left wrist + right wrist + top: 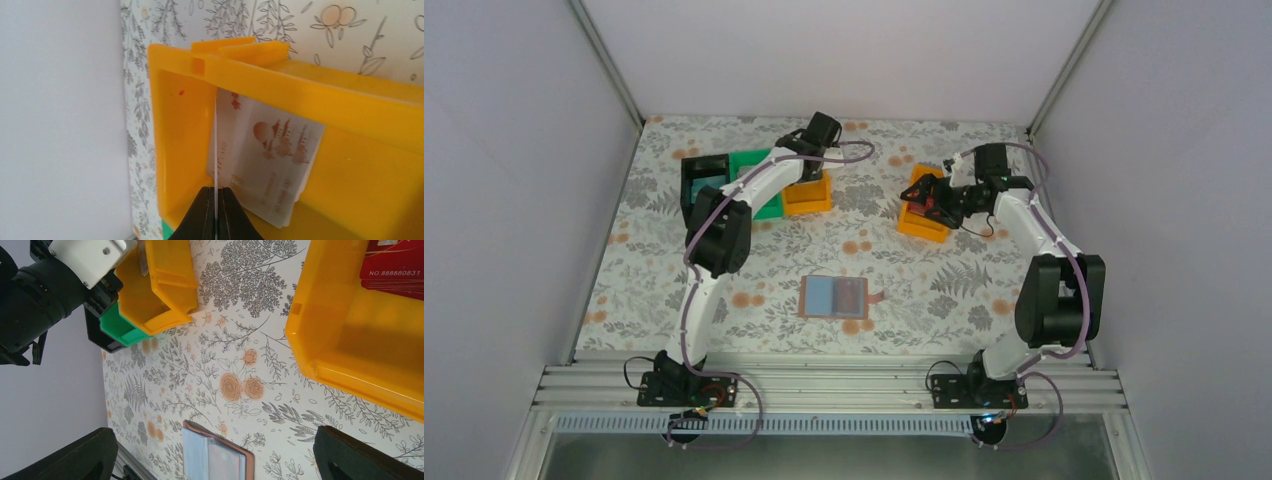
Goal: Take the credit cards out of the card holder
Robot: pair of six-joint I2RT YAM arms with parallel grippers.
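Observation:
The card holder lies open and flat in the middle of the table, its left side pale blue and its right side greyish. My left gripper is shut on a thin whitish card, seen edge-on inside an orange bin. Several whitish-pink cards lean against the wall of that bin. My right gripper is wide open and holds nothing. It hangs by a second orange bin that has dark red cards in it. The card holder shows below between its fingers.
A green bin and a black bin stand left of the left orange bin at the back. The right orange bin sits at the back right. Grey walls enclose the flowered table.

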